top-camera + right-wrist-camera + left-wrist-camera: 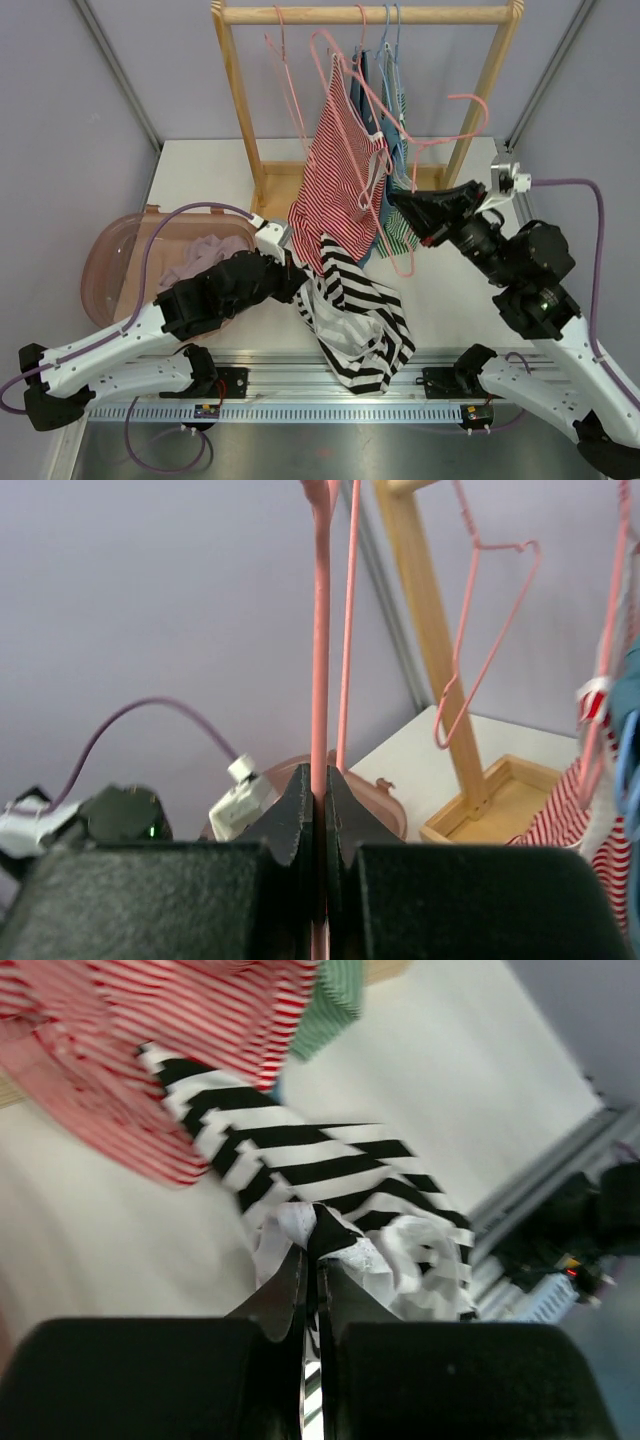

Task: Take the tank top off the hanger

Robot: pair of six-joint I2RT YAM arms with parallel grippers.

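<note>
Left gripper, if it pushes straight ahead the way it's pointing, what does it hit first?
The black-and-white striped top the left gripper is shut on; beyond it, probably the hanging red-striped top, though depth is unclear.

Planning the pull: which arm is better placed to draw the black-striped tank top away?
Left. The left gripper pinches the black-striped tank top; the right gripper clamps the pink hanger, so it can only steady that.

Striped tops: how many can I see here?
3: a red-striped top hanging at the rack, a black-and-white top trailing below it, and a green-striped top just right of the red one. Others may be hidden.
</note>
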